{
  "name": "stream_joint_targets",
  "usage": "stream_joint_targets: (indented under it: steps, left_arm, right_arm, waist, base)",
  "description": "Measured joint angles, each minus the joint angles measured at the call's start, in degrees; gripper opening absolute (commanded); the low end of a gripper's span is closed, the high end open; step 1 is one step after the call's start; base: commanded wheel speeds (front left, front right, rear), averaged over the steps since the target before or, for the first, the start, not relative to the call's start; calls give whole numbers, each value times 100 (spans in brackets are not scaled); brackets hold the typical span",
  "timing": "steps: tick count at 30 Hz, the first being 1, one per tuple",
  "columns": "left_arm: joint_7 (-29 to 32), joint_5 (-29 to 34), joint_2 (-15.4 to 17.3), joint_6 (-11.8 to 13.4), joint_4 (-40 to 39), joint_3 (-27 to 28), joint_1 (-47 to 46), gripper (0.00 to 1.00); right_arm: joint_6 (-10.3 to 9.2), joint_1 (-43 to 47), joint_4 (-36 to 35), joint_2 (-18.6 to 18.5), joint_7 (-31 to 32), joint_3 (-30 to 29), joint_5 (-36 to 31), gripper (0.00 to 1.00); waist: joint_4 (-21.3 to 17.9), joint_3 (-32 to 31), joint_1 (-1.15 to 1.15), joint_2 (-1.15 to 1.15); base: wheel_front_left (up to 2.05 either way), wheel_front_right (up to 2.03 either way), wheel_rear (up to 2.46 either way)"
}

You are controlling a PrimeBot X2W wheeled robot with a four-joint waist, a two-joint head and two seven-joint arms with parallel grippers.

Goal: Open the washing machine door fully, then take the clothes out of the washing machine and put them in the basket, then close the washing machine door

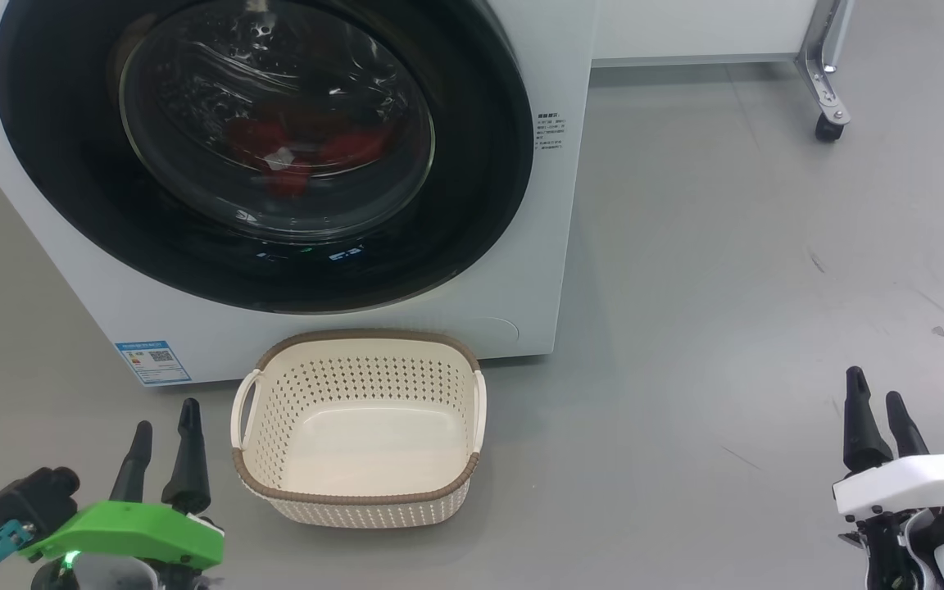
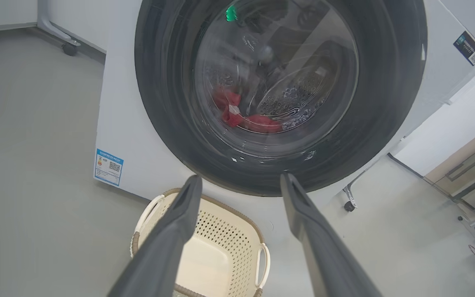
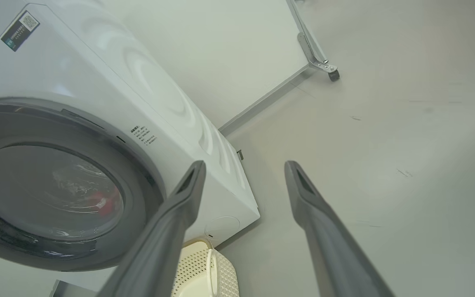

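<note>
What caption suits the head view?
Closed washing machine door, red clothes inside, empty basket in front, left tool and right tool open.

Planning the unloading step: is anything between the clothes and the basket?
Yes. The shut washing machine door covers the opening, with the red clothes behind its glass; the basket stands in front, below it.

The white washing machine (image 1: 550, 270) has its glossy black round door (image 1: 54, 172) shut, and red clothes (image 1: 312, 152) lie behind the glass. The cream basket (image 1: 357, 337) stands upright and empty on the floor, just in front of the machine, below the door.
</note>
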Motion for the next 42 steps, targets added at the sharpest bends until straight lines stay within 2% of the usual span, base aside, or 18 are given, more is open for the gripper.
stream_joint_targets:
  steps: [17,33,42]
  left_arm:
    - [-341,1586,11,201,-81,-285,-2,100]
    - [-645,2850,-29,278,-85,-431,-1,100]
    - [-651,2944,-58,279,-54,-402,-1,100]
  right_arm:
    - [-252,-19,-3,-122,-320,402,-1502,100]
    - [-332,-19,-14,-132,-622,680,-2661,100]
    - [-346,-19,-15,-108,-623,697,-2781,100]
  waist:
    - [2,-2,0,0]
    - [18,-15,0,0]
    - [24,-13,0,0]
  base:
    - [0,0,0]
    - [0,0,0]
    - [0,0,0]
